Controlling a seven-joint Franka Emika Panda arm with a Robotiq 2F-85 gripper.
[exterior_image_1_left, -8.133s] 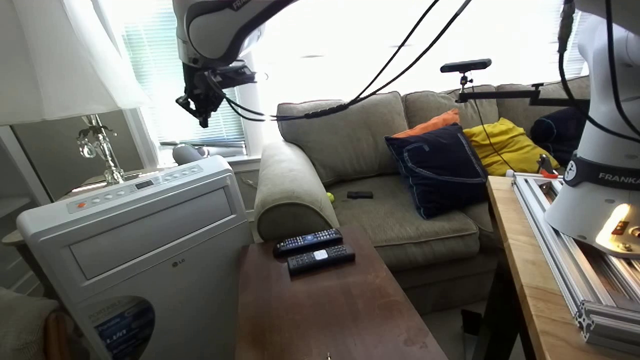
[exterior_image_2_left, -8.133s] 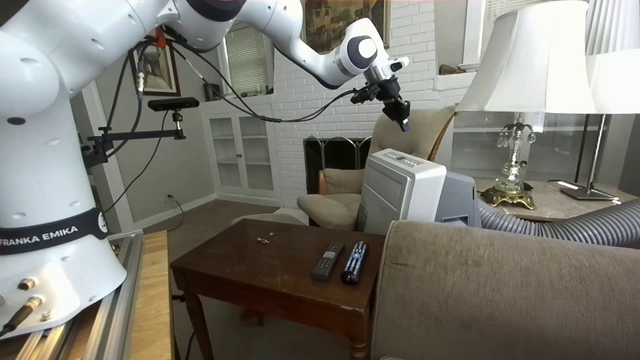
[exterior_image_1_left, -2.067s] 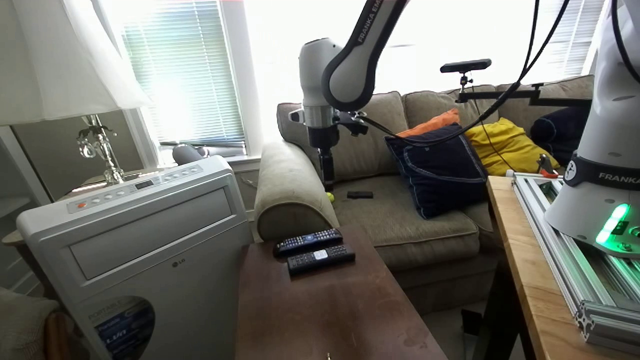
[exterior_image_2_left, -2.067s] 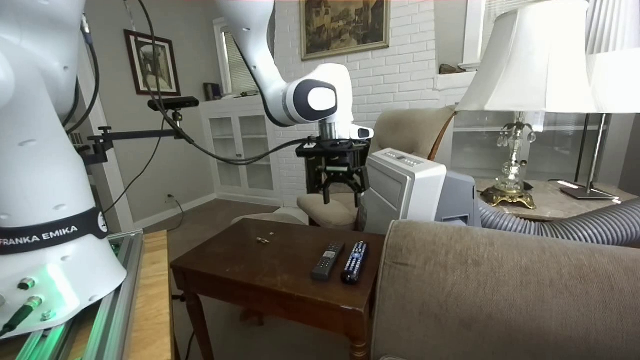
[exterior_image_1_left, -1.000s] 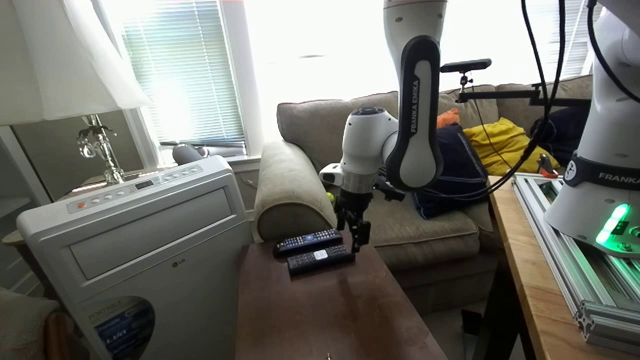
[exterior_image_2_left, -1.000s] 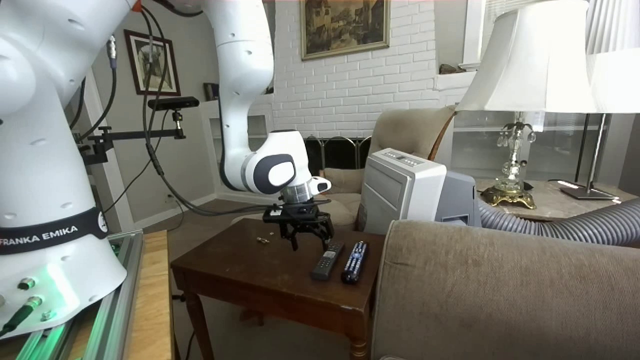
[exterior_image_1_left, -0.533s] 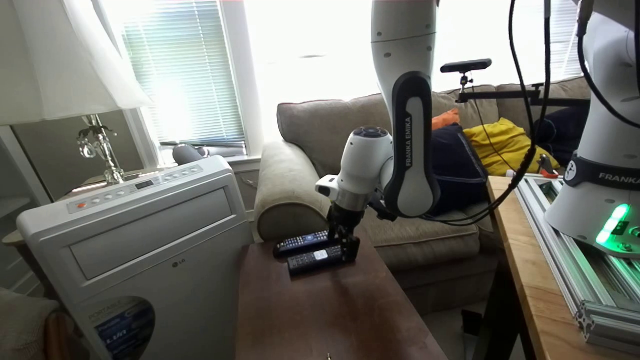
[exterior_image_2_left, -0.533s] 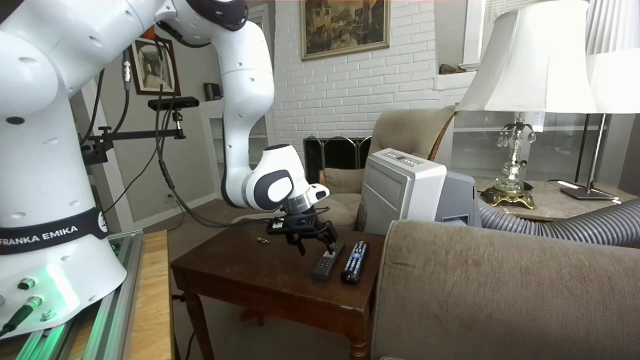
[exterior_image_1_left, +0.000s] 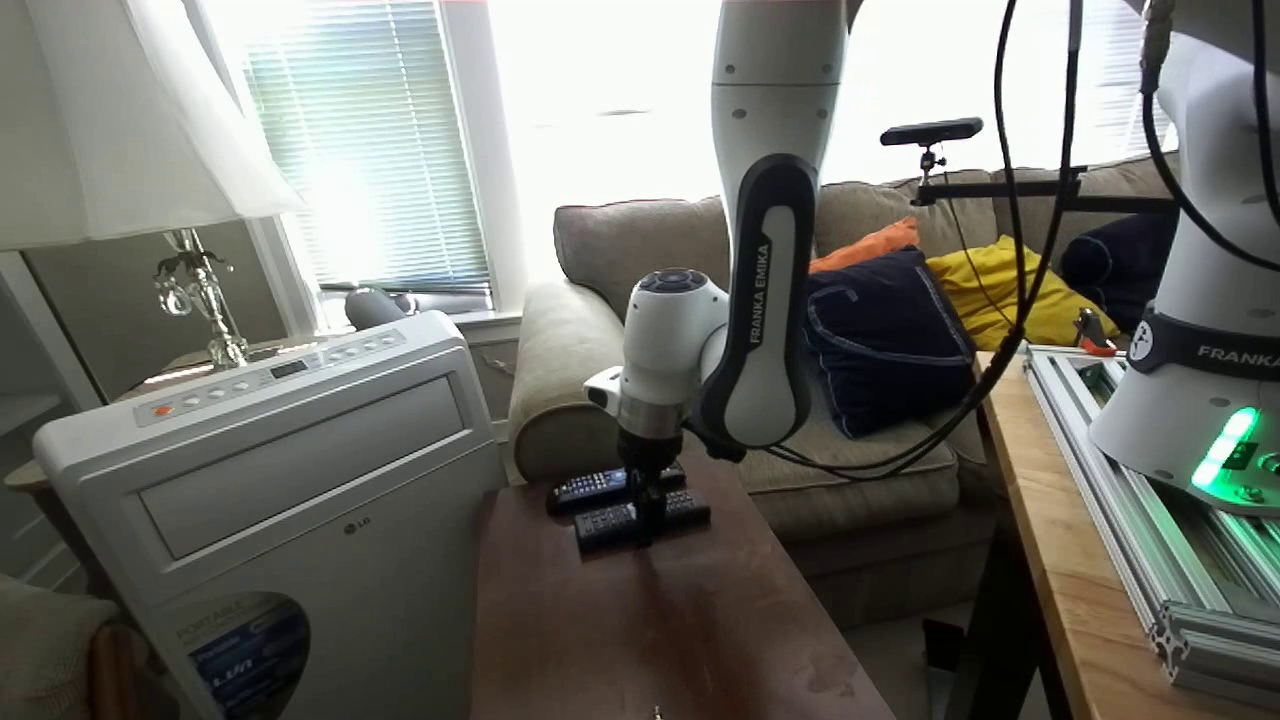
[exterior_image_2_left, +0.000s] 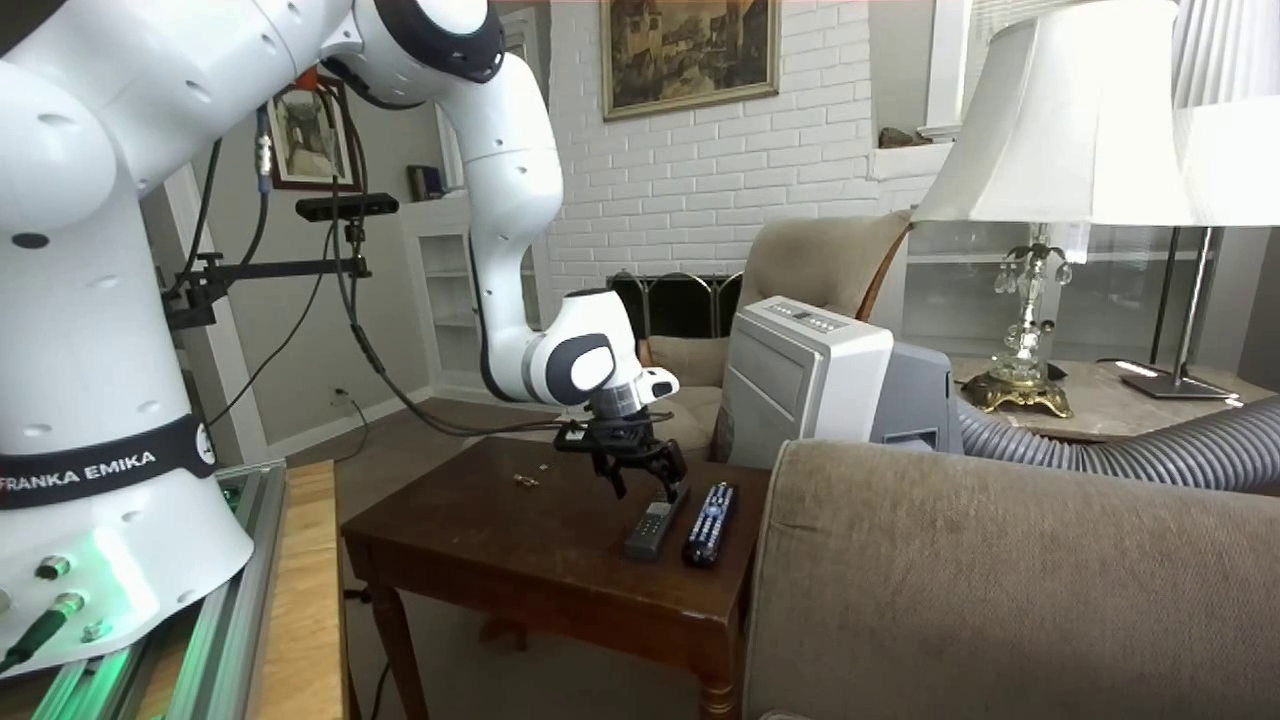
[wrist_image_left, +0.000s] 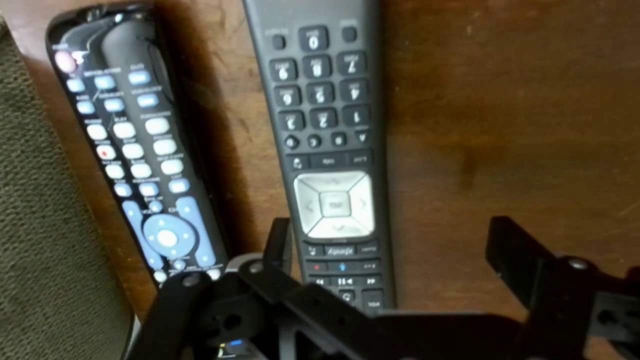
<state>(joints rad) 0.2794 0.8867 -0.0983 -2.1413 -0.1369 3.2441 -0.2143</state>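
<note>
My gripper (wrist_image_left: 392, 237) stands open above a wooden side table (wrist_image_left: 500, 125), its jaws spread wide. A dark grey remote (wrist_image_left: 335, 205) with a silver arrow pad lies between the fingers, much closer to the left one in the wrist view. That left finger (wrist_image_left: 279, 245) is over the gap beside the grey remote; I cannot tell if it touches. The other finger (wrist_image_left: 515, 260) is over bare wood. A glossy black remote (wrist_image_left: 135, 135) with blue and white buttons lies alongside, outside the jaws. In both exterior views the gripper (exterior_image_2_left: 645, 490) hangs low over the grey remote (exterior_image_2_left: 650, 530).
The sofa's armrest (exterior_image_2_left: 1000, 580) borders the table by the black remote. A white portable air conditioner (exterior_image_1_left: 300, 480) stands beside the table's end. Small metallic bits (exterior_image_2_left: 525, 481) lie on the tabletop. A lamp (exterior_image_2_left: 1020, 330) stands behind.
From high up by the air conditioner, the arm has come down to the table. Within the last second the gripper has shifted along and over the grey remote, jaws still open. Both remotes stayed put.
</note>
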